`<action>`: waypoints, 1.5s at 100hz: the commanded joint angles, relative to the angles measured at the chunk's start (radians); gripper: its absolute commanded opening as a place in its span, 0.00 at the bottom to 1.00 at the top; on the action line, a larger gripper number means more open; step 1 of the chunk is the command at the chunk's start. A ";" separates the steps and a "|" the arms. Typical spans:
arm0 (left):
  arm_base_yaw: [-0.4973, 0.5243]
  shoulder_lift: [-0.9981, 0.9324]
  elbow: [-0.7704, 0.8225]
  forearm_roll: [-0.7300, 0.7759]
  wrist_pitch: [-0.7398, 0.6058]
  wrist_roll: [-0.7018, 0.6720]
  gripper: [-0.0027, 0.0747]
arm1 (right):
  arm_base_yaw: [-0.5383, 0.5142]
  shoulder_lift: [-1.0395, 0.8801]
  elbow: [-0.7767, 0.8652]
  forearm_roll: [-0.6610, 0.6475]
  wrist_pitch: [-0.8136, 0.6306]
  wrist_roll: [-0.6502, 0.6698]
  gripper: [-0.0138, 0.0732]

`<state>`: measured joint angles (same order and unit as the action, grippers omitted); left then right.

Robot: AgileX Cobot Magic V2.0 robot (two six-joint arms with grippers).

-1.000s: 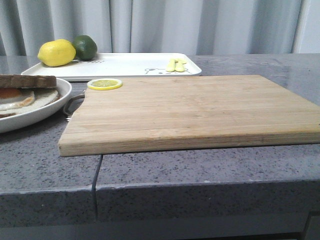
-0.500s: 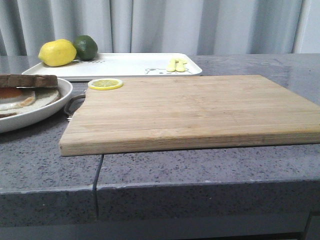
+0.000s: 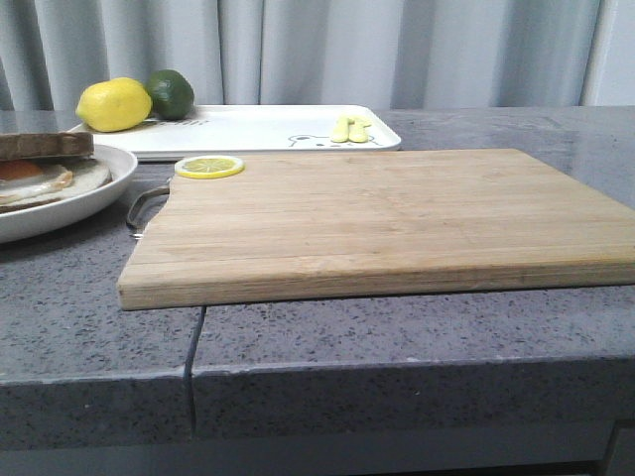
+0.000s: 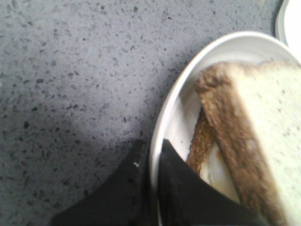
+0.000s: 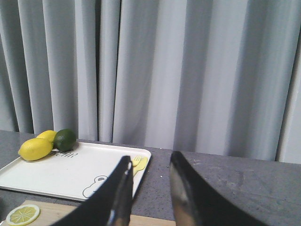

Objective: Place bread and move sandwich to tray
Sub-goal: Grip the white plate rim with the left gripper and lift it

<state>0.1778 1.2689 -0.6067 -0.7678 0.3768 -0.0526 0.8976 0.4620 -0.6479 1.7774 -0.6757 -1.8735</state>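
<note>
Grey curtains hung behind a speckled grey worktop (image 3: 397,337). Centre-near lay a wooden board (image 3: 387,223) w/ a metal handle on its left end and a lemon slice (image 3: 208,167) on its far-left corner. Behind it, far side, sat the tray (image 3: 248,124), flat and white, bear drawing on it; a lemon (image 3: 112,104) and a lime (image 3: 170,92) sat at its far-left end, touching each other, and a small yellow fork (image 3: 347,128) lay toward its right end.

Left of the board, partly out of frame in the front view, was the dish (image 3: 69,208), resting on the worktop near the tray's near-left corner, not on the tray. In the dish: the sandwich (image 3: 35,180), egg white and orange yolk showing, w/ the bread (image 3: 45,146) lying on top, dark crust facing the camera.

Left wrist view: the left gripper (image 4: 151,157) had its black jaws pinched on the dish rim (image 4: 164,117), one finger outside, one inside, close beside the bread's (image 4: 263,136) brown crust.

Right wrist view: the right gripper (image 5: 149,188) was up off the worktop, jaws apart w/ nothing between them, facing the tray (image 5: 70,174) and curtains.
</note>
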 commanded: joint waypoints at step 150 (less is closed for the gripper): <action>-0.065 0.265 -0.807 -0.103 0.378 0.017 0.01 | -0.003 0.003 -0.020 -0.045 0.031 -0.009 0.42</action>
<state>0.1420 1.5209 -1.3343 -0.7989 0.7737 -0.0399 0.8976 0.4620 -0.6479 1.7774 -0.6757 -1.8735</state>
